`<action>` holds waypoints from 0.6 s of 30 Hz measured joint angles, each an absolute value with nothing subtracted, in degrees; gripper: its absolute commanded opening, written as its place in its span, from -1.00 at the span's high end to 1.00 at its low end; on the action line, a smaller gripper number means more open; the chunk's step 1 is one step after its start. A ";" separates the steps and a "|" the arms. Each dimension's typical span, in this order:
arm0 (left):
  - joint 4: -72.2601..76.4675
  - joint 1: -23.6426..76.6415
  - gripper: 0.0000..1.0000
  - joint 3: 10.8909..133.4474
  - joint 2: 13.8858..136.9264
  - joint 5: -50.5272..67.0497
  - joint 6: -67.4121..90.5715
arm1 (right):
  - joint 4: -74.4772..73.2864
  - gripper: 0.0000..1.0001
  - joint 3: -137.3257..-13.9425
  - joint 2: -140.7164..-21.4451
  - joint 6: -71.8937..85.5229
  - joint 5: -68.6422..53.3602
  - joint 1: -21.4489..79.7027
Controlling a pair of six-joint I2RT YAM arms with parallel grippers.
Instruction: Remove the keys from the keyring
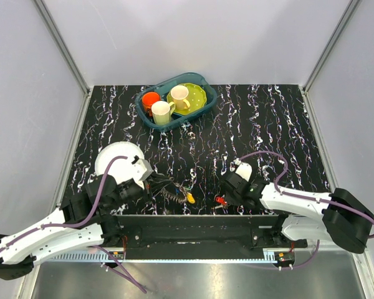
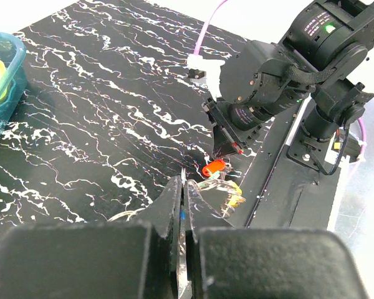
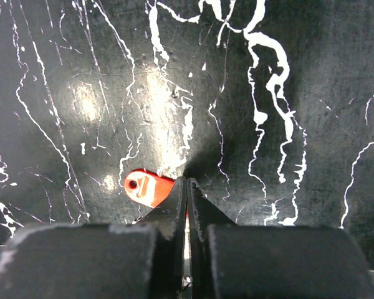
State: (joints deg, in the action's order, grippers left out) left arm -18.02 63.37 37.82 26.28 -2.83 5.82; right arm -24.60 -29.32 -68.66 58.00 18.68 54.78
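My right gripper (image 3: 186,187) is pinched shut on the red-headed key (image 3: 143,186); my left gripper (image 2: 182,187) is clamped on the keyring (image 1: 172,193).

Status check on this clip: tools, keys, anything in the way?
Left tool shut on keyring, yellow key on it. Right tool shut on red key, apart from the ring. Keyring and yellow key between the two tools.

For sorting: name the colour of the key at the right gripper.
The key is red, best in right wrist view.
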 measured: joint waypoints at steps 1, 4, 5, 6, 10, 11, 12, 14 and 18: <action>-18.02 63.37 1.00 37.82 26.28 -2.83 5.82 | -24.60 1.00 -29.34 -68.64 58.11 18.83 54.78; -18.06 63.37 1.00 37.82 26.20 -2.85 5.82 | -24.97 1.00 -29.36 -68.49 58.11 19.49 54.78; -18.06 63.37 1.00 37.82 26.04 -2.85 5.82 | -25.36 1.00 -29.36 -68.31 57.89 20.10 54.81; -18.24 63.37 1.00 37.82 25.91 -2.85 5.82 | -25.67 1.00 -29.43 -68.14 57.80 20.56 54.78; -18.55 63.37 1.00 37.82 25.21 -2.90 5.82 | -27.66 1.00 -30.89 -67.13 57.39 23.18 54.78; -18.59 63.37 1.00 37.82 25.08 -2.94 5.82 | -28.21 1.00 -31.59 -66.59 57.43 23.75 54.78; -18.59 63.37 1.00 37.82 25.04 -2.96 5.82 | -28.38 1.00 -31.88 -66.24 57.43 24.21 54.74; -18.72 63.37 1.00 37.82 24.84 -3.07 5.82 | -28.71 1.00 -32.25 -65.32 57.36 24.86 54.13; -18.83 63.37 1.00 37.82 24.75 -3.09 5.80 | -30.13 0.66 -33.34 -63.59 56.12 25.41 49.67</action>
State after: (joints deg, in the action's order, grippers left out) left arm -18.83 63.37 37.82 24.75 -3.09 5.80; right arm -30.13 -33.34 -63.59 56.12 25.41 49.67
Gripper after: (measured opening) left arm 0.008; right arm 0.018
